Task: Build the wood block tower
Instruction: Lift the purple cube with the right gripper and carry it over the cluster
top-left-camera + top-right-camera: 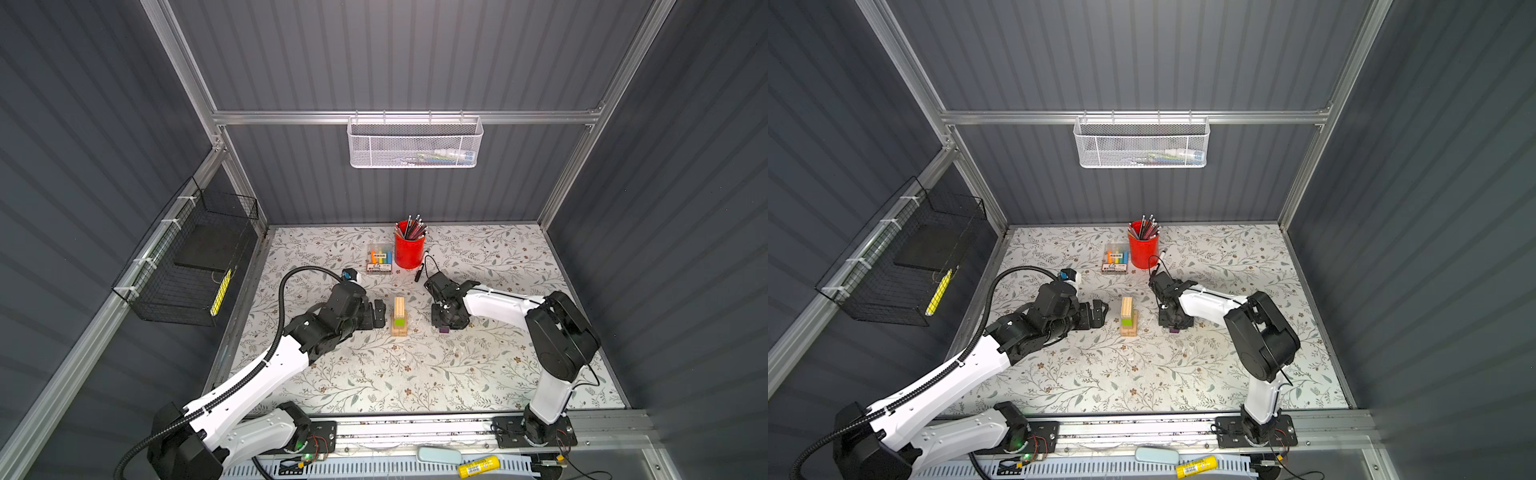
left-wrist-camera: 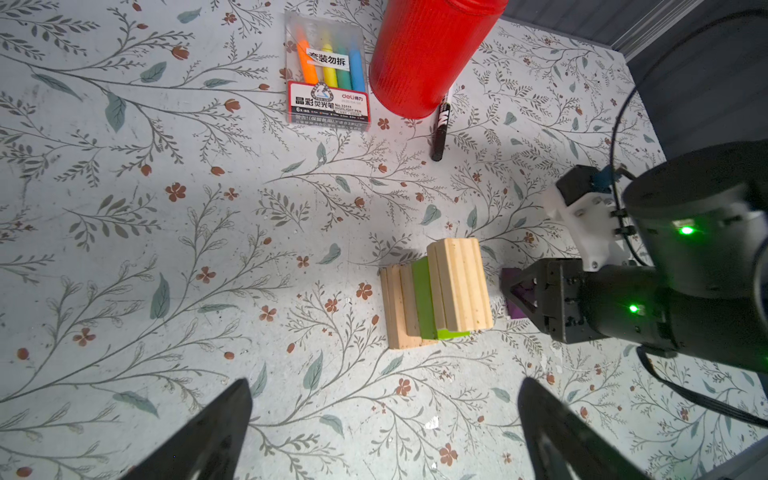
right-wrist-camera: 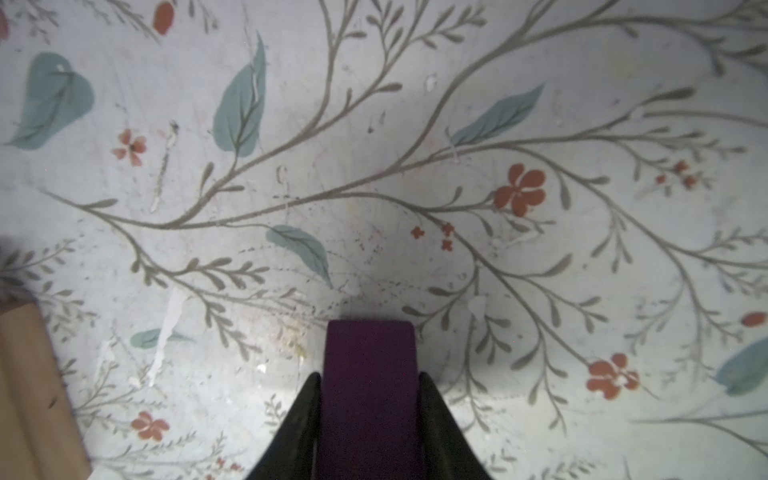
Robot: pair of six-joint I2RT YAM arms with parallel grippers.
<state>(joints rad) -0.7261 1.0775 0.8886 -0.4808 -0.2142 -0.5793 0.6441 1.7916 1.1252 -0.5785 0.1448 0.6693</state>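
The right hand (image 3: 370,378) is clenched on the purple brick (image 3: 369,353). In the right wrist view both black fingers (image 3: 305,415) press against the brick's long sides, and its end sticks out past the fingertips. The brick is low over the floral bench (image 1: 415,374); I cannot tell whether it touches the bench.

The left hand (image 2: 384,388) is released, its two fingers spread wide with nothing between them. The tower (image 2: 440,295) stands straight ahead of those fingertips, near them but not touching. It is a short stack of pale wood bricks with a lime-green brick (image 2: 424,301) lying between pale layers. The layers sit slightly offset from each other.

In both top views the tower (image 1: 399,318) stands between the two hands, with the right hand and its purple brick (image 1: 1174,330) just beside it and apart from it.

Beyond both hands, near the back of the bench, a red cup (image 1: 409,251) of pencils stands beside a clear box of markers (image 1: 379,258). A black marker pen (image 2: 440,129) lies at the cup's foot.
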